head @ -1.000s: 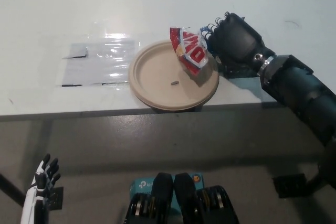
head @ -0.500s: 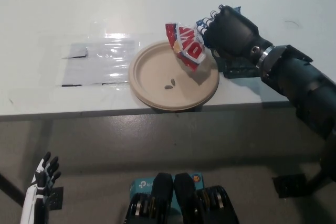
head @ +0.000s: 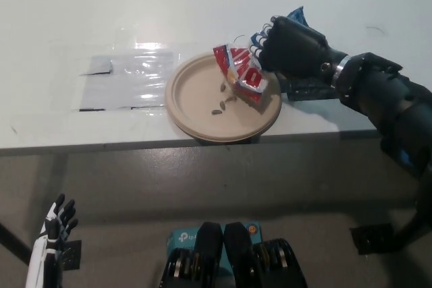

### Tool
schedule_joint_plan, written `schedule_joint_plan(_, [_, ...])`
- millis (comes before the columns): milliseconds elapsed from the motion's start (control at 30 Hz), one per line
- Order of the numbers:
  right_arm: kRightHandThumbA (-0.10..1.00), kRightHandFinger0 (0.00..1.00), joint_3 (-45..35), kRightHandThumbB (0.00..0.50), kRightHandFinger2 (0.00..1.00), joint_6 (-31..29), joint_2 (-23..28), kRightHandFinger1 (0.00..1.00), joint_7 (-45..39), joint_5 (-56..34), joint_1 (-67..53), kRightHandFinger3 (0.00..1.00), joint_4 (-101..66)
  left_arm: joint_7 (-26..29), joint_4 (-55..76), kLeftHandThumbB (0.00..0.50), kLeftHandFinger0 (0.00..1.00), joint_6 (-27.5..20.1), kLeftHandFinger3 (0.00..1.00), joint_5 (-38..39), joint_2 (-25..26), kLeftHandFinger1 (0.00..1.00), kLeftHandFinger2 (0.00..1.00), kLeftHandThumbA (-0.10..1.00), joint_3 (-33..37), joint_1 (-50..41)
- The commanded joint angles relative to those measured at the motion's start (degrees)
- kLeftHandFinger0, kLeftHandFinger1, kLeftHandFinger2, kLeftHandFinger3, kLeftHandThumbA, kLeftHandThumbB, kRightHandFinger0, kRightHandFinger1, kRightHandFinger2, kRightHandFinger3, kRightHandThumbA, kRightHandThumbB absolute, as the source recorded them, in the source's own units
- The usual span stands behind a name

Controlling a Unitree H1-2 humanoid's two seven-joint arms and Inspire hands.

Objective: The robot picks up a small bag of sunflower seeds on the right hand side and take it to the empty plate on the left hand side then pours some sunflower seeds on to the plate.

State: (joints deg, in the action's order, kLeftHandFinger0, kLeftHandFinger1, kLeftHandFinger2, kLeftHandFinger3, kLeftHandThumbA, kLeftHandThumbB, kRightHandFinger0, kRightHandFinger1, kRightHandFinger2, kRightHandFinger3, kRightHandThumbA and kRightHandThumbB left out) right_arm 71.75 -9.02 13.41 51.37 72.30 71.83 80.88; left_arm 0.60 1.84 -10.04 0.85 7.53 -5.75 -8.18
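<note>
While the black right hand (head: 291,48) pinches the tilted sunflower seed bag (head: 239,71) over the paper plate (head: 196,109) on the counter (head: 81,18), pour's underway: few seeds (head: 217,110) out, probably needs more tilt; white left hand (head: 55,224) idle low-left, fingers spread.

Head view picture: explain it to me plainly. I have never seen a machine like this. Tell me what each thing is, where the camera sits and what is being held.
The camera sits on a humanoid robot's head and looks steeply down. The black right hand comes in from the right and is shut on a small red and white bag of sunflower seeds, tipped over a tan plate. A few dark seeds lie on the plate. The plate rests on a white table, beside a clear plastic sheet. The white left hand hangs idle at the lower left, below the table edge, fingers apart.
</note>
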Motion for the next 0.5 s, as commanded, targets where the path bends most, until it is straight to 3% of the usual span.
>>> schedule_joint_plan(0, [-0.10, 0.00, 0.14, 0.292, 0.32, 1.25, 1.20, 0.00, 1.87, 1.30, 5.13, 0.01, -0.35, -0.77, 2.15, 0.109, 1.00, -0.33, 1.00, -0.43, 0.90, 1.00, 1.00, 1.00, 0.20, 0.56])
schedule_joint_plan(67, [-0.10, 0.00, -0.33, 0.282, 0.32, 1.47, 1.17, 0.00, 2.08, 1.02, 4.84, 0.01, -0.44, -0.80, 2.28, 0.109, 1.00, -0.28, 1.00, -0.33, 0.89, 1.00, 1.00, 1.00, 0.16, 0.31])
schedule_joint_plan(200, [-0.10, 0.00, -4.46, 0.317, 0.29, 1.39, 1.07, 0.00, 2.56, -2.18, 3.56, 0.09, -0.31, -0.76, 2.36, 0.096, 1.00, -0.33, 1.00, -0.33, 0.89, 1.00, 1.00, 1.00, 0.14, 0.49])
schedule_joint_plan(300, [-0.10, 0.00, -8.15, 0.279, 0.33, 1.29, 0.72, 0.00, 1.68, -4.57, 1.86, 0.09, -0.23, -0.89, 2.31, 0.077, 1.00, -0.89, 1.00, -0.17, 0.92, 1.00, 1.00, 1.00, 0.13, 0.12])
schedule_joint_plan(367, [-0.10, 0.00, -10.46, 0.267, 0.26, 0.94, 0.48, 0.00, 1.06, -5.77, 1.06, 0.09, -0.30, -0.97, 2.32, 0.072, 1.00, -1.04, 1.00, 0.08, 1.02, 1.00, 1.00, 1.00, 0.03, 0.12])
schedule_joint_plan(467, [-0.10, 0.00, -14.12, 0.241, 0.27, 0.55, 0.34, 0.00, 0.49, -7.86, -0.09, 0.13, -0.24, -0.88, 2.11, 0.086, 1.00, -1.06, 1.00, -0.03, 1.00, 1.00, 1.00, 1.00, 0.01, 0.27])
